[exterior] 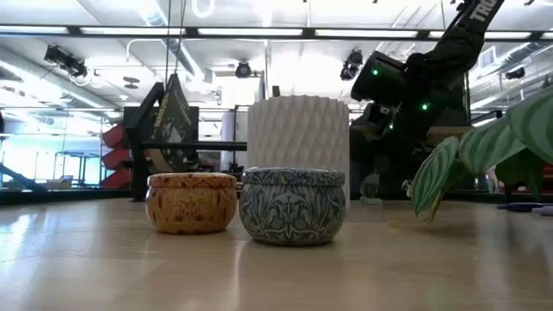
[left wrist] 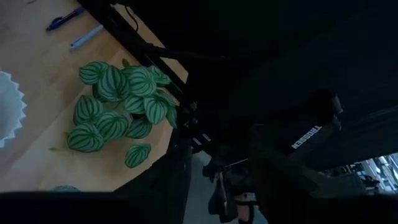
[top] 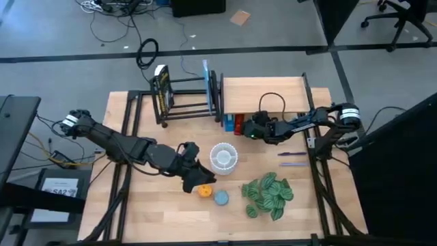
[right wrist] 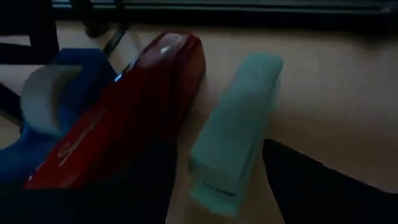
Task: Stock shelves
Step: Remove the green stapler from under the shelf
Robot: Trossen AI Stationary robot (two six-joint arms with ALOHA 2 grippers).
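Nearest the front table edge lie one leafy green plant (top: 268,195) and two small round tins, one orange (top: 204,190) and one blue-patterned (top: 221,198), touching side by side in the low view. The left gripper (top: 194,176) sits just behind the orange tin; whether its fingers are spread or closed cannot be told. Behind the tins stands one white ribbed pot (top: 222,156), with two pens (top: 292,158) to the right. Farther back, the right gripper (top: 254,128) reaches to the front edge of the wooden board shelf (top: 263,93), its fingers spread around one pale green stapler (right wrist: 235,134). Beside that stapler lie one red stapler (right wrist: 127,127) and one blue tape dispenser (right wrist: 43,112). At the far left stands the black bar rack (top: 186,99), holding a dark book (top: 161,90) and a thin upright item at its right end. The step in hand appears to be seating or releasing the green stapler under the board; it is best done by keeping the fingers parallel to its long sides and backing straight out, so the red stapler is not nudged.
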